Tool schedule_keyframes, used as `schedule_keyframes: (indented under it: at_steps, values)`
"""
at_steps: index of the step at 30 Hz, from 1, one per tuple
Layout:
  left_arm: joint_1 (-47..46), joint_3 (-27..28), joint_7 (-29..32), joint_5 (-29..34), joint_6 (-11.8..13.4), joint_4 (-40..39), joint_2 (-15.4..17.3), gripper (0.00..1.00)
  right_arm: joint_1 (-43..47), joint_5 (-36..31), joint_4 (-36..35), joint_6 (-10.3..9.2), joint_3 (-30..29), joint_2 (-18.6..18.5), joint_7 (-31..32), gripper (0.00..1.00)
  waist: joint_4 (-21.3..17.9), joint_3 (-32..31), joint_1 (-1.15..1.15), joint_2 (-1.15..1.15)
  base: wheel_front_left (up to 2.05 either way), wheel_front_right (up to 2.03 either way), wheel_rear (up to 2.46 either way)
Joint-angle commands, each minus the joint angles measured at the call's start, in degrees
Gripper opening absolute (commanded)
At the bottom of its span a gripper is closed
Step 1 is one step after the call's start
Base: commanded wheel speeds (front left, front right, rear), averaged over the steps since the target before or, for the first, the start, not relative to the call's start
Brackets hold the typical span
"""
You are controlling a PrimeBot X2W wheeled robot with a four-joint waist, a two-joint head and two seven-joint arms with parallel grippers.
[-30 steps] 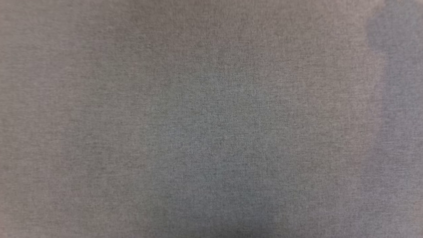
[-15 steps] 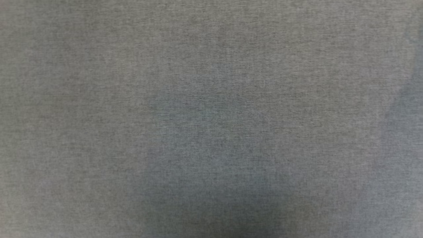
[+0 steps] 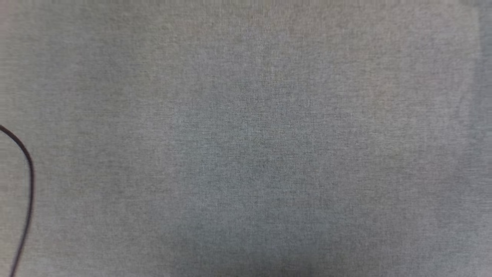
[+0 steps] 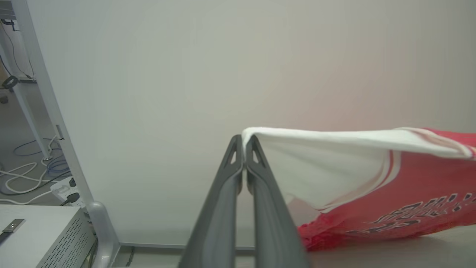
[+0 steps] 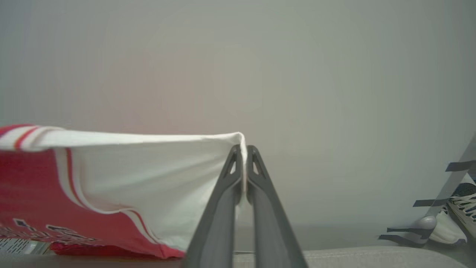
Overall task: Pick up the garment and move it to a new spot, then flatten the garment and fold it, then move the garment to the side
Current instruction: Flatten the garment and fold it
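Left gripper closed, pinching the tip of one white sleeve of the shirt. Right gripper also closed, clamped on the tip of the other sleeve. Cloth edge sits between the fingertips on both.

Shirt is in the air, strung between the two grippers. Top edge is pulled fairly straight and the red body hangs below. Black print with white outline shows on the front; can't read it at this angle. Hem is bunched low and looks to touch the grey surface under it.

Head view: plain grey woven cloth, with a black cable curving in at the left edge.

Left wrist view, off to the side: metal post, floor cables, perforated grey box. Right wrist view, far right: white shoe.
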Motion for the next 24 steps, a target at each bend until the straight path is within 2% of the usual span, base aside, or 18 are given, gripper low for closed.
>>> schedule_keyframes:
  at_steps: [1, 6, 10, 16, 24]
  values:
    - [3.58, 0.81, -0.34, 0.58, -0.16, -0.42, -0.58, 0.00, 3.36, 1.40, -0.69, -0.11, 0.55, -0.96, -0.16, 0.00, 0.58, -4.65, 0.00, 0.00, 0.00, 0.00, 0.00]
    - [15.49, 2.06, -0.34, 0.32, -0.62, -1.00, -3.51, 0.00, 15.77, 5.76, -3.17, -0.11, 3.64, -3.11, 0.55, 0.00, 1.18, -10.22, 0.00, 0.00, 0.00, 0.00, 0.00]
    - [24.39, 1.29, -0.34, -0.49, -0.88, -1.05, -4.39, 0.00, 24.35, 8.57, -5.99, -0.11, 5.65, -4.24, 0.77, 0.00, 1.13, -14.37, 0.00, 0.00, 0.00, 0.00, 0.00]
    - [35.83, -1.05, 0.27, -2.47, -1.05, -1.41, -3.59, 0.00, 35.94, 11.44, -10.13, -0.11, 8.20, -6.38, 2.01, 0.00, 1.09, -19.61, 0.00, 0.00, 0.00, 0.00, 0.00]
    - [47.46, -4.81, 2.93, -2.92, -1.11, -2.80, -0.88, 0.00, 48.89, 12.58, -15.48, -0.11, 11.77, -9.71, 5.45, 0.00, 0.70, -25.97, 0.00, 0.00, 0.00, 0.00, 0.00]
